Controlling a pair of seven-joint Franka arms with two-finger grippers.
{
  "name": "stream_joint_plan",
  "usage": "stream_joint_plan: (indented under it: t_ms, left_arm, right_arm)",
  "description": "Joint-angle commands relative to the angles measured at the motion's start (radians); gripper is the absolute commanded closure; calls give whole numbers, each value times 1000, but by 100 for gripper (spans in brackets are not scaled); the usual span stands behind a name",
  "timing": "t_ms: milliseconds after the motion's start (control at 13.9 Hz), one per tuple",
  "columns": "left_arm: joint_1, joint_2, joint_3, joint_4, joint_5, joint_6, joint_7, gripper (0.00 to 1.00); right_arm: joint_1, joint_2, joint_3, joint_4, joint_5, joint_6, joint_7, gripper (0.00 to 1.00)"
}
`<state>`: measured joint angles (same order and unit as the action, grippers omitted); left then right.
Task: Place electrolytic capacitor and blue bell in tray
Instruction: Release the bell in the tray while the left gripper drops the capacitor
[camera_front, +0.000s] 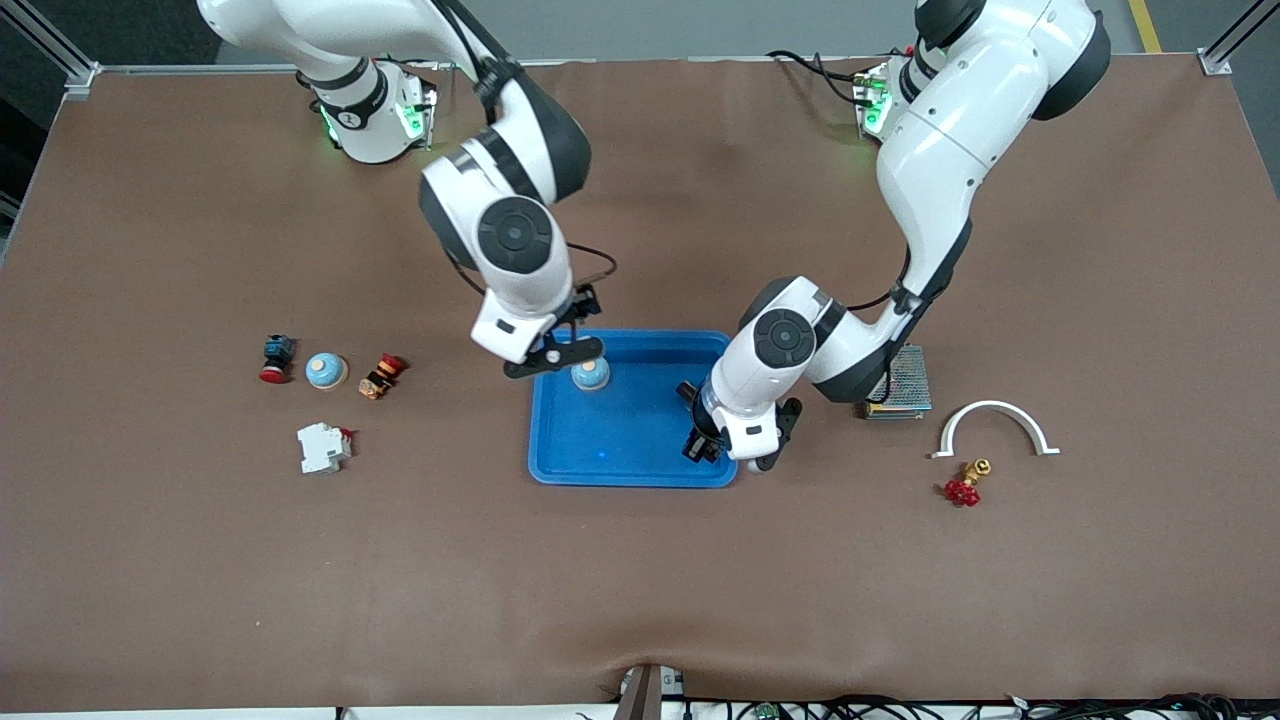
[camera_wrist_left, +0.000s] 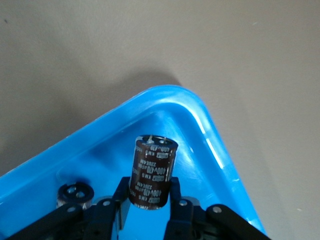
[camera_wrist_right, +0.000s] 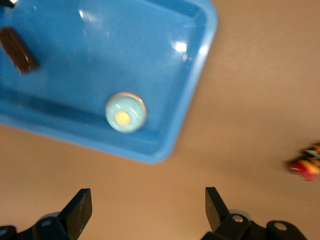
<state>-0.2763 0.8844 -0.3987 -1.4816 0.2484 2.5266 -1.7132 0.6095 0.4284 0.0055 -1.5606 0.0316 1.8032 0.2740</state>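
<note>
The bright-blue tray (camera_front: 630, 455) lies mid-table. A pale-blue bell (camera_front: 590, 375) stands inside it, near the rim farther from the front camera; it also shows in the right wrist view (camera_wrist_right: 125, 112). My right gripper (camera_front: 556, 352) is open and empty, above that rim beside the bell; in its wrist view (camera_wrist_right: 148, 210) the fingers stand wide apart over bare table. My left gripper (camera_front: 712, 445) is shut on the dark-brown electrolytic capacitor (camera_wrist_left: 152, 172), held upright over the tray's corner (camera_wrist_left: 200, 115) at the left arm's end. The capacitor also shows in the right wrist view (camera_wrist_right: 17, 50).
Toward the right arm's end lie a red push button (camera_front: 277, 358), a second blue bell (camera_front: 326, 371), an orange-red part (camera_front: 382, 376) and a white breaker (camera_front: 323, 447). Toward the left arm's end lie a metal mesh box (camera_front: 900, 385), a white arch (camera_front: 993, 425) and a red valve (camera_front: 965, 487).
</note>
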Motion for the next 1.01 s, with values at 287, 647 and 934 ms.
stream_joint_plan:
  t_ms: [287, 647, 934]
  left_arm:
    - [-31, 22, 24, 29, 14, 26, -37, 0]
    - [-8, -77, 24, 40, 15, -69, -25, 0]
    - [35, -186, 23, 89, 70, -186, 36, 0]
  right_arm:
    - [-151, -236, 11, -235, -162, -13, -359, 0]
    - [-347, -325, 13, -411, -162, 138, -692, 0]
    - [-476, -336, 13, -614, -162, 423, -870, 0]
